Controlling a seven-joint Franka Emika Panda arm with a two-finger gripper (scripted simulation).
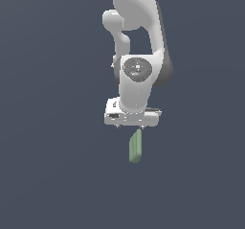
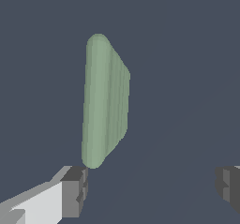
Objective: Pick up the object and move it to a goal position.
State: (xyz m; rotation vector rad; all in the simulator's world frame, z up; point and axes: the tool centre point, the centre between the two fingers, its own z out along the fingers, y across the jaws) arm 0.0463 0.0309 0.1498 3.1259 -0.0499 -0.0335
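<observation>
We've got the gripper (image 2: 150,190) spread wide, nothing pinched. The object (image 1: 135,146) lies flat just below the hand in the exterior view, beside one fingertip (image 2: 75,190) rather than between both. We judge re-centring's needed before closing.

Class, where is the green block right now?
In the exterior view the green block sits just below the pincer, near the middle. In the wrist view it lies close beside one finger, the jaws standing wide apart.
</observation>
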